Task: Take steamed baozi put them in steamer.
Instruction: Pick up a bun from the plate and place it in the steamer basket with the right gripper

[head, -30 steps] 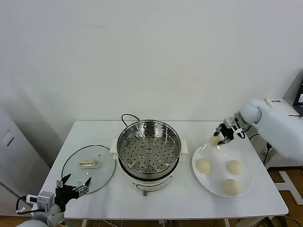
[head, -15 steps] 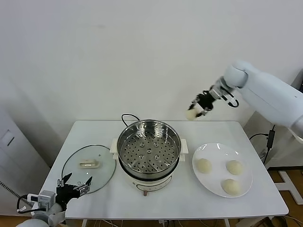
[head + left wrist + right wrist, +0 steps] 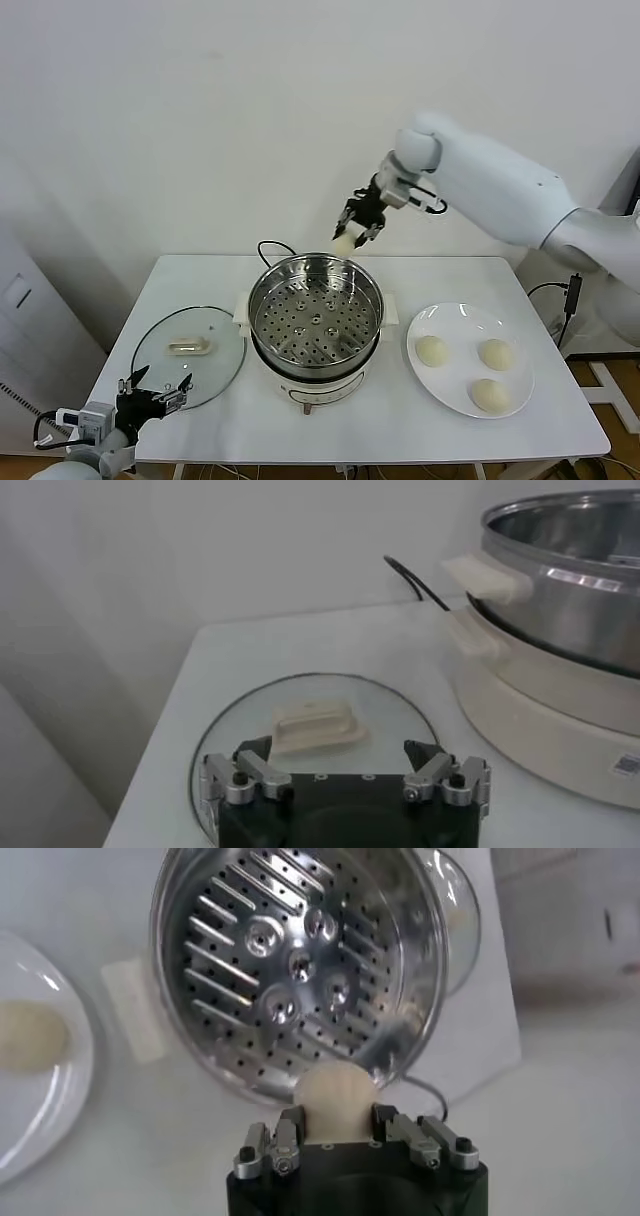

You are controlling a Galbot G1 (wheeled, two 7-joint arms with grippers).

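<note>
Your right end effector hangs in the air above the far rim of the round, shiny stainless-steel steamer, its fingers clamped on one smooth, cream-white steamed baozi. In the right wrist view you see that bun pinched between the two finger pads, with the steamer's perforated metal tray open below it and nothing lying on the tray. The steamer stands near the middle of the white desk on its white electric base, a black cord looping off behind it.

To the right of the steamer, well apart from the bun you carry, the flat white round plate holds the other three cream-white dome-shaped baozi: one near its left side, one toward the right and one at the near edge.

Your left end effector sits low at the near left corner of the desk, fingers spread apart and gripping nothing. Just ahead of it lies the round glass lid with a white handle, flat on the desk to the left of the steamer.
</note>
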